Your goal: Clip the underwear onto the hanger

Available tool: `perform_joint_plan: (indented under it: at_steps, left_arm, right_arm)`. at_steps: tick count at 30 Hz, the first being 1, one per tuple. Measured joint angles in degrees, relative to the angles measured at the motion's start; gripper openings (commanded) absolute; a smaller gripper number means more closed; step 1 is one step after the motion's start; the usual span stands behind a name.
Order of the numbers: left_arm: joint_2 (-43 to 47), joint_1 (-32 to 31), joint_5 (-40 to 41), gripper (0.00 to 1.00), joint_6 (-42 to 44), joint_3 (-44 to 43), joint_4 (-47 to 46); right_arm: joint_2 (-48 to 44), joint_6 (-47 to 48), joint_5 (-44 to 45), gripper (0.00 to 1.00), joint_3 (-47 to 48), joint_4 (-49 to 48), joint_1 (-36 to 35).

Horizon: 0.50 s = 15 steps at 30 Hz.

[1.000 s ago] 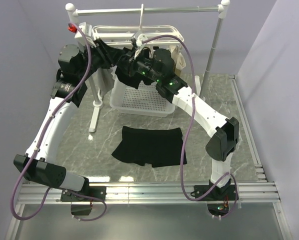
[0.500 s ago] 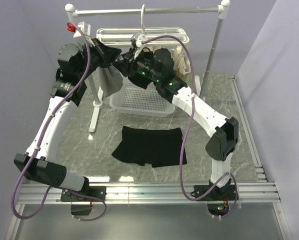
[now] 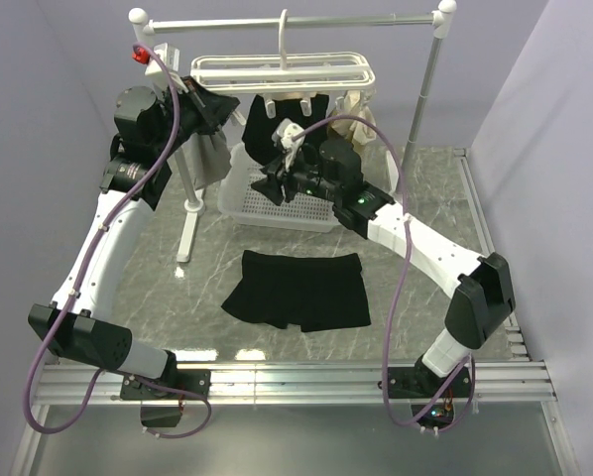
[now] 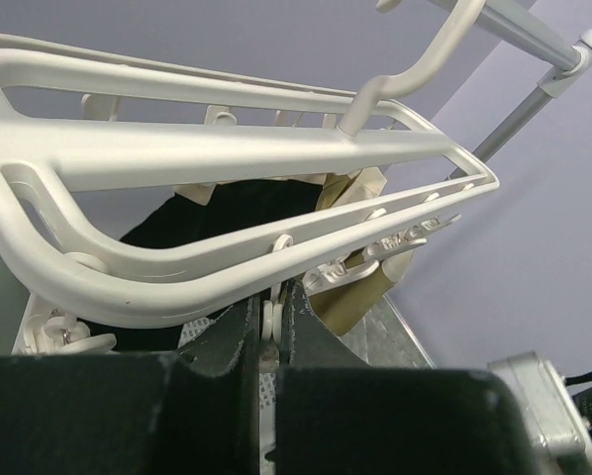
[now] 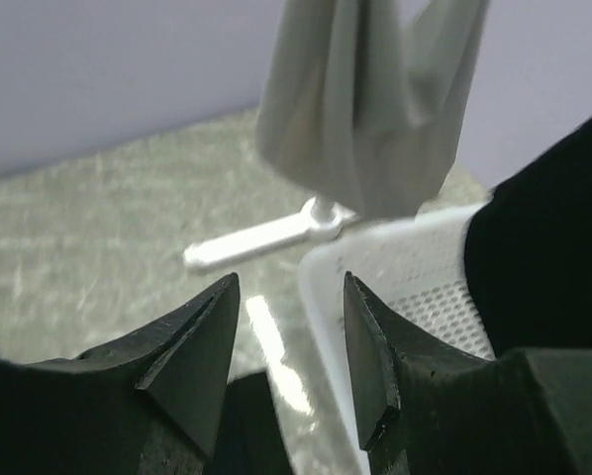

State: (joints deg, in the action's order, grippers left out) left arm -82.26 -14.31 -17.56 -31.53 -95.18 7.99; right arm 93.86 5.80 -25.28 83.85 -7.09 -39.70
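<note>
Your left gripper (image 4: 269, 344) is pinching shut on a white clip peg (image 4: 271, 317) under the near bar of the hanger (image 4: 227, 158). Beyond that peg, one pair of black underwear (image 3: 277, 121) is hanging from the frame, and the tan garment (image 4: 360, 287) is dangling past it toward the far end. Your right gripper (image 5: 291, 297) is hovering over the basket (image 5: 385, 259) rim with its fingers spread and nothing between them. The hanging underwear's edge is sitting just to its right, the grey garment (image 5: 365, 109) is ahead, and bare table (image 5: 98, 228) is lying to its left. A second pair (image 3: 296, 290) is lying flat nearer your base, with open table all around.
</note>
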Motion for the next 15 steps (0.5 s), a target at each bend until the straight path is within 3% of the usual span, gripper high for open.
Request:
perform_joint_plan:
  at_steps: [7,15]
  left_arm:
    - [0.0,0.0,0.0,0.00,0.4,0.0,0.0]
    - [0.0,0.0,-0.2,0.00,0.5,0.0,0.0]
  right_arm:
    - [0.3,4.7,-3.1,0.61,-1.4,9.1,-0.7]
    - [8.7,9.1,-1.0,0.59,-2.7,15.5,-5.6]
